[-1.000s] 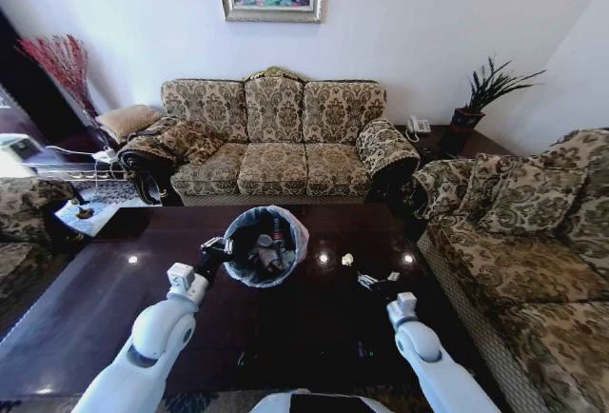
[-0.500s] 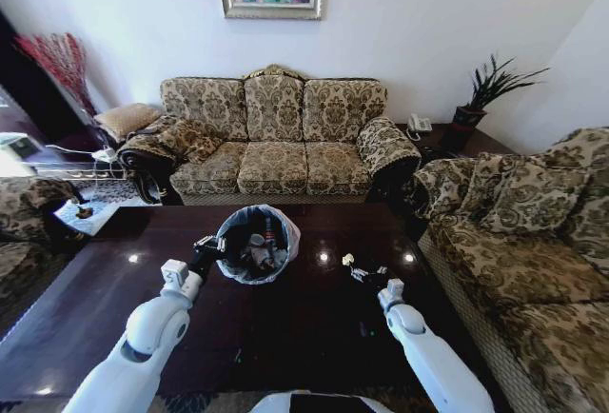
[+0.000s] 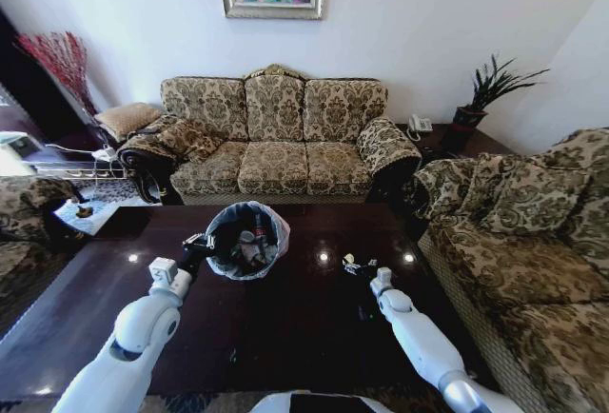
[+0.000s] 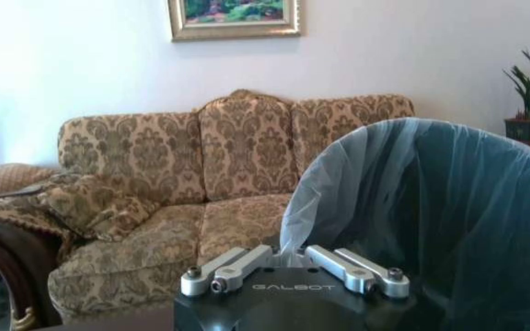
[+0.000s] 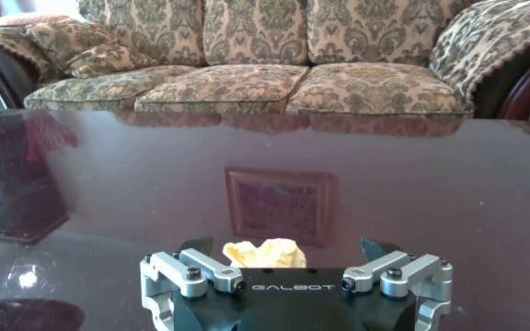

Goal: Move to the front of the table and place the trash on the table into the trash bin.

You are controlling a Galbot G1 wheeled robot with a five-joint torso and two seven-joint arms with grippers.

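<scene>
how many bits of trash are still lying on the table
1 that I can see: a crumpled paper wad on the table, between the open right gripper's fingers. More may be hidden behind the bin.

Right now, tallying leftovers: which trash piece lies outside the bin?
The crumpled pale paper wad on the table, between the right pincer's open fingers; the other pieces lie inside the trash bin gripped by the left pincer.

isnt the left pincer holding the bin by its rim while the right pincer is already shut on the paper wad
Not quite. In the right wrist view the right pincer is open, its fingers either side of the paper wad on the table. The left pincer does hold the bin by its rim.
</scene>
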